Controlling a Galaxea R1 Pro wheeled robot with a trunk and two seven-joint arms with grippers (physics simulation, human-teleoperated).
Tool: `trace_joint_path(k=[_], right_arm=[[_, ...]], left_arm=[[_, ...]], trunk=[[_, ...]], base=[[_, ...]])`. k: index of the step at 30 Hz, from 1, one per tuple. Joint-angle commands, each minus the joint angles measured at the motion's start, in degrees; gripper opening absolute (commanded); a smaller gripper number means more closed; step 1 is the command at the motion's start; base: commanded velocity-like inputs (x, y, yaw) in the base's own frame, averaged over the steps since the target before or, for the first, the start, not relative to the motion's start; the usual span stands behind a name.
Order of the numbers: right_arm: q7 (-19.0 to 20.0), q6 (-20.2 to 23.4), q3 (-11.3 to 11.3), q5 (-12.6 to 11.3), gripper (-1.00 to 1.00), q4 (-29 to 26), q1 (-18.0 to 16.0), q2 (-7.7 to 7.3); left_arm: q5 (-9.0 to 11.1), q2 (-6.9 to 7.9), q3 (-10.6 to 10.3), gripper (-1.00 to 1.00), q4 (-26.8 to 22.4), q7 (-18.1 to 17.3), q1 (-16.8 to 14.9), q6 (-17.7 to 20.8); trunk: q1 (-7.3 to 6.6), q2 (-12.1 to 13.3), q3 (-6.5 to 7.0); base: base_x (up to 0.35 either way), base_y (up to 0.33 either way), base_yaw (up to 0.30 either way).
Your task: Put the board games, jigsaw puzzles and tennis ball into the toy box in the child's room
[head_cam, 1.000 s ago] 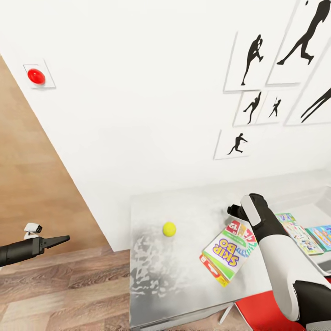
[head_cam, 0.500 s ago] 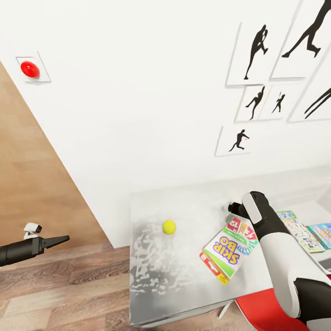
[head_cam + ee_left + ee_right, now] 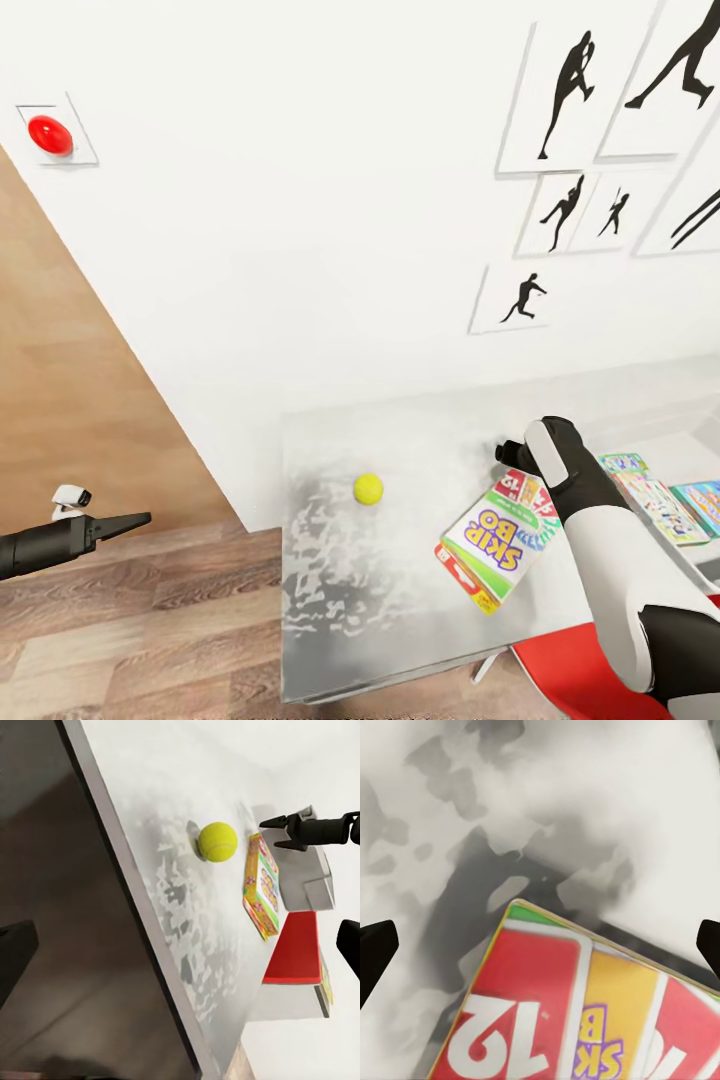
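Meanwhile, from the head camera, I see the whole picture has slid a little since a second ago: the red wall knob sits higher and further left, so my head or trunk turned, not the things. The Skip-Bo box and the tennis ball keep their places on the table, well apart from each other. That tells me nothing is grasped yet and both are still to be moved. My right claw hangs just over the far corner of the Skip-Bo box, forearm reaching forward and down, wrist bent toward the wall. Two more game boxes lie beyond that arm, by the red chair. My left claw is held out level over the wood floor, away from the table; its fingers stand wide apart.

Through the left wrist camera, the ball rests beside the Skip-Bo box, with the right claw above them, its fingers spread.

Through the right wrist camera, both dark fingertips stand wide apart, released, straddling the box's red "12" corner.
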Motion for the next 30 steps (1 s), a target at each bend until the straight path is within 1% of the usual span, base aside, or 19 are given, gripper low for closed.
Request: trace_joint_path(k=[1,18,27,30], right_arm=[[-0.5,0.1,0.2,-0.6,1.0,-0.1,0.0,-0.01],[-0.5,0.1,0.5,-0.6,1.0,-0.1,0.0,-0.16],[-0.5,0.1,0.6,-0.6,1.0,-0.1,0.0,-0.18],[-0.5,0.2,0.6,-0.6,1.0,-0.1,0.0,-0.18]], left_arm=[[0.0,0.01,0.0,1.0,0.0,-0.2,0.0,0.6],[0.0,0.11,0.0,1.0,0.0,-0.2,0.0,0.6],[0.0,0.17,0.0,1.0,0.0,-0.2,0.0,0.6],[0.0,0.18,0.0,1.0,0.0,-0.2,0.0,0.6]], trunk=[[0.01,-0.1,-0.17],[0.01,-0.1,-1.6],[0.01,-0.1,-1.69],[0.01,-0.1,-1.69]], base=[[0.0,0.0,0.0],[-0.003,0.0,0.0],[-0.18,0.0,0.0],[-0.081,0.0,0.0]])
